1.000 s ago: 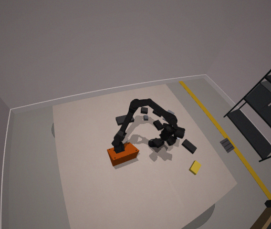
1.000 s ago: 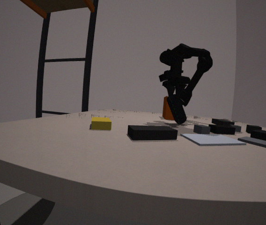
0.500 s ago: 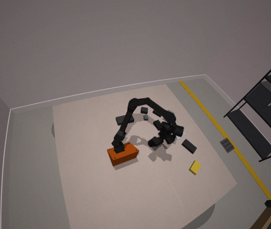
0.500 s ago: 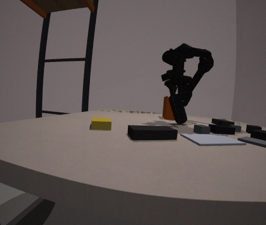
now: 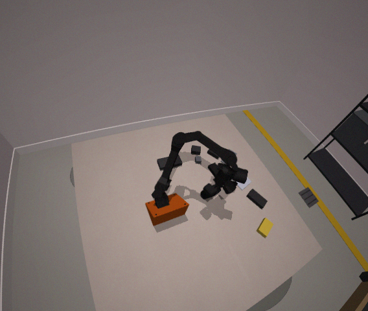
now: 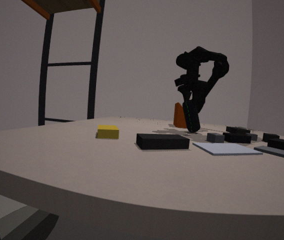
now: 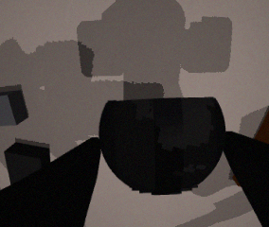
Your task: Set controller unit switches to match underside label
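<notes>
The dark grey controller unit (image 5: 210,192) (image 6: 192,117) (image 7: 163,156) hangs between the fingers of my gripper (image 6: 190,101) (image 7: 162,142), which is shut on it. In the exterior view the unit is steeply tilted, almost on end, with its lower end close to the bench; whether it touches cannot be told. A broken line of green marks runs down its left side there. The individual switch positions cannot be read. In the wrist view the unit shows as a dark rounded shape between both fingers, without readable numbers. The label is not visible in any view.
A black block (image 5: 256,198) (image 6: 162,142) and a yellow block (image 5: 265,227) (image 6: 107,132) lie on the bench. A pale flat plate (image 5: 244,183) (image 6: 227,149) and several dark and grey modules lie nearby. The orange arm base (image 5: 169,210) (image 6: 178,117) stands behind the unit in the exterior view.
</notes>
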### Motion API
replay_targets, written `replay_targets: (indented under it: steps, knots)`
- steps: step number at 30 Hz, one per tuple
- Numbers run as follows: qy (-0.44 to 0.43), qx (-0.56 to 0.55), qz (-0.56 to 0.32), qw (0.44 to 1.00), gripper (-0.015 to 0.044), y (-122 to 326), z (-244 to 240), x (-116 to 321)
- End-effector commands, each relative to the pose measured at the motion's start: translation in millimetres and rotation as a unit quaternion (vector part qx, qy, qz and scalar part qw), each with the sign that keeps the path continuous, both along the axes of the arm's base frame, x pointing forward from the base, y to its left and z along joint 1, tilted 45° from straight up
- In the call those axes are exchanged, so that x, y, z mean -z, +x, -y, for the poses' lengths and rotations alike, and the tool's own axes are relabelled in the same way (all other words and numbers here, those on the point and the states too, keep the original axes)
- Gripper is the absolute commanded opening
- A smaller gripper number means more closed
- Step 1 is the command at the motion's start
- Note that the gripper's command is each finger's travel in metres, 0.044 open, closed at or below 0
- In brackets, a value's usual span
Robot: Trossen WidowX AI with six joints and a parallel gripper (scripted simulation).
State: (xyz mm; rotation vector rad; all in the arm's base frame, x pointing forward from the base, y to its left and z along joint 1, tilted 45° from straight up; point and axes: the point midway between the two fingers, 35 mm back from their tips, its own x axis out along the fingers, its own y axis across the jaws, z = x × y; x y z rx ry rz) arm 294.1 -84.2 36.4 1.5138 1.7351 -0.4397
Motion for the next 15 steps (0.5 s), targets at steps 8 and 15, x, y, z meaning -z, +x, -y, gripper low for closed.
replay_targets:
  steps: [8,15]
  knots:
    - [0.011,-0.001,-0.007,1.0,0.0338,-3.8,-11.9,-4.8]
    - [0.011,-0.001,-0.007,1.0,0.0338,-5.2,-14.9,-7.9]
